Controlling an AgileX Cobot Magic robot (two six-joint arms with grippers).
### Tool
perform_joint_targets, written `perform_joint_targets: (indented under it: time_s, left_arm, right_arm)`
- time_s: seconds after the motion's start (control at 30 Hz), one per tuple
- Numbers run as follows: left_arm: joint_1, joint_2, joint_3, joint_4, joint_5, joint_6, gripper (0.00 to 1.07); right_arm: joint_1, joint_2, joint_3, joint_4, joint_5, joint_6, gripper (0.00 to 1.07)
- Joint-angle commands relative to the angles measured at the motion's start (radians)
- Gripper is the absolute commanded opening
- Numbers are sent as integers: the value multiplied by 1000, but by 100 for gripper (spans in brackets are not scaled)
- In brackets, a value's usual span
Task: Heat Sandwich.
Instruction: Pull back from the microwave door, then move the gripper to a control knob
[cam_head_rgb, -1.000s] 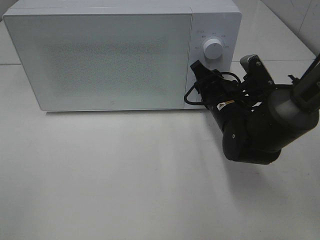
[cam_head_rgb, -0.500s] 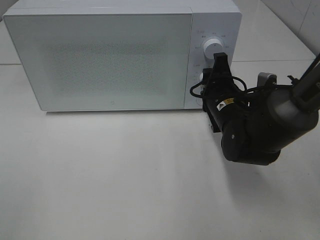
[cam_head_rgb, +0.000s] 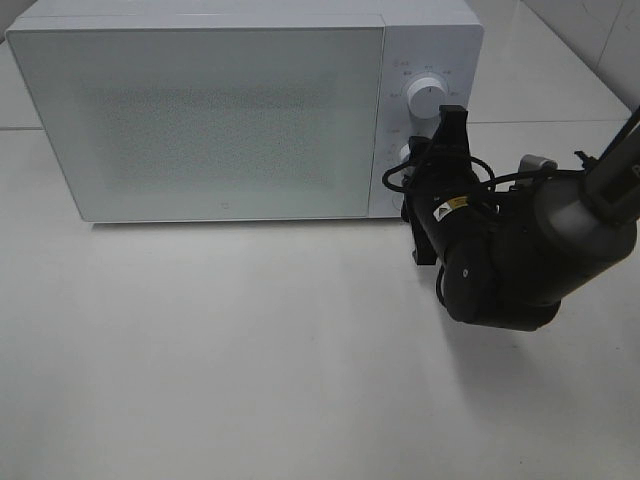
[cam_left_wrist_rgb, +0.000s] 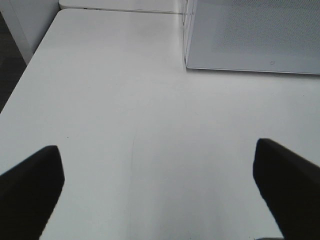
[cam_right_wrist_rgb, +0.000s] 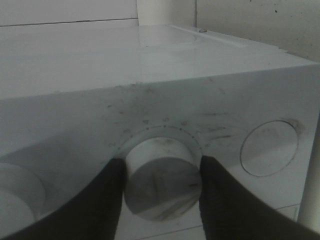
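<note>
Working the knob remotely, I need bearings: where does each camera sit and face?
Exterior high: mounted above, looking down on the microwave front and table; only the right arm shows.
Left wrist: low over the table, facing the microwave's door corner; the open left gripper frames it.
Right wrist: close against the control panel; the right gripper clamps the lower knob.
Shared: exterior high and right wrist both show that knob.

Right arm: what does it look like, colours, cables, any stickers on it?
The right arm is matte black with a bulky rounded joint housing. Thin black cables loop beside its wrist, which carries a small yellow-and-white label. The right gripper has black fingers.
</note>
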Motion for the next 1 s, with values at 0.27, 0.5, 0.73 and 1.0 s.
perform_joint_targets:
  time_s: [0.27,0.5,0.73,1.0]
  left_arm:
    - [2,-23,1,-9,1,3,98]
    - [2,-23,1,-9,1,3,98]
    - [2,-23,1,-9,1,3,98]
    - [2,-23,1,-9,1,3,98]
  right_arm:
    - [-11,-10,-11,25,-70,0,23]
    - [-11,-10,-11,26,-88,12,41]
    - [-11,-10,-11,27,-101,1,61]
    - [-11,-10,-11,-12,-99,9,76]
